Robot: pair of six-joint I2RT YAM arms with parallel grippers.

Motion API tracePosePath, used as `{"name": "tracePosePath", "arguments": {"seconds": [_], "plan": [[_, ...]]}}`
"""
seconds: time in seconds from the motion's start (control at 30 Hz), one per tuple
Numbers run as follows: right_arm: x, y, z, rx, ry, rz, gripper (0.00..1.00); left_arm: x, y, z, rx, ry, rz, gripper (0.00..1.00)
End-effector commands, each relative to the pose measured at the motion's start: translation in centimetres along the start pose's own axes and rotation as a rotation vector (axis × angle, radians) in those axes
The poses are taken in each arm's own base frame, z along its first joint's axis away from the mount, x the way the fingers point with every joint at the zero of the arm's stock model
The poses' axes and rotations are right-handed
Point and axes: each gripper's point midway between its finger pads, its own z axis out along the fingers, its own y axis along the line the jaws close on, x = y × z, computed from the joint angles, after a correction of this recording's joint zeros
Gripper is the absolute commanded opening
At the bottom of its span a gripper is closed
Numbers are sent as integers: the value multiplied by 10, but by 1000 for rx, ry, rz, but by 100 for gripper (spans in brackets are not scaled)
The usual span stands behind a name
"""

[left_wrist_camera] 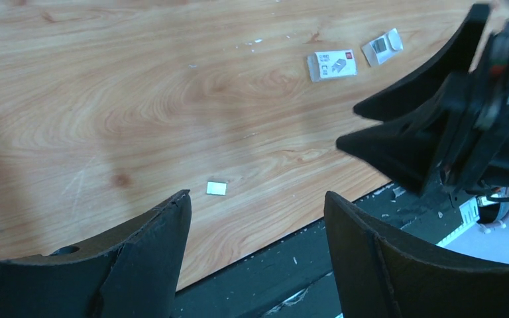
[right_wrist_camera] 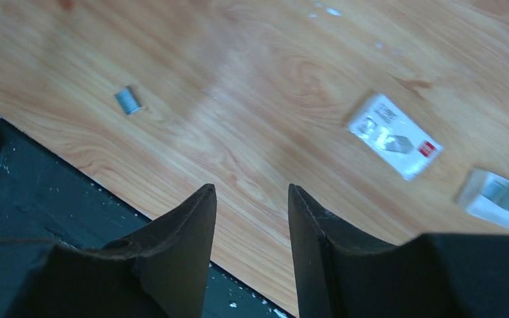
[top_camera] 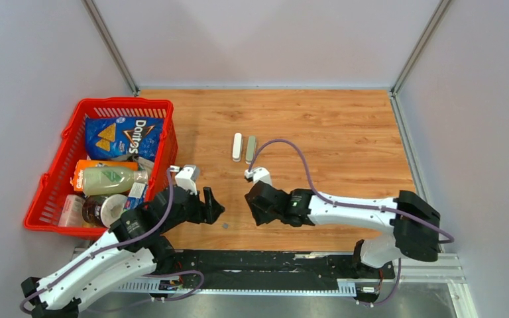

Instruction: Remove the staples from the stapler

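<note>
Wooden table (top_camera: 344,132): staples (left_wrist_camera: 217,188) lie loose; left hand (left_wrist_camera: 257,197) and right hand (right_wrist_camera: 252,189) both released, empty

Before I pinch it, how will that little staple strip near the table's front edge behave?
The staple strip lies flat and low on the smooth table, so a pinch would probably skid it before lifting it. Tiny, so likely light and easily flicked away. Flat-sided: rolling seems unlikely.
</note>
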Motion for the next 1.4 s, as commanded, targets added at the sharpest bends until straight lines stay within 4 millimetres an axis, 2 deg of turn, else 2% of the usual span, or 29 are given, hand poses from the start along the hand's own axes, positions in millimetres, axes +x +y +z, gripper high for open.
{"name": "tracePosePath", "arguments": {"seconds": [0.0,0.17,0.33,0.5,0.67,1.03,1.37], "plan": [[-13,48,11,-98,-41,-148,47,-19,7,-20,-42,-70,14,80],[-8,81,28,-184,-27,-222,50,-27,12,-35,-46,-124,0,79],[-2,104,46,-226,-8,-274,52,-29,18,-48,-39,-172,-21,79],[0,119,59,-230,5,-310,53,-35,14,-60,7,-222,-56,78],[2,131,66,-244,15,-329,53,-42,18,-70,7,-275,-70,78],[7,130,88,-196,46,-367,52,-49,22,-81,-4,-309,-53,78],[15,117,100,-117,63,-381,49,-49,22,-81,-5,-309,-47,78]]}}
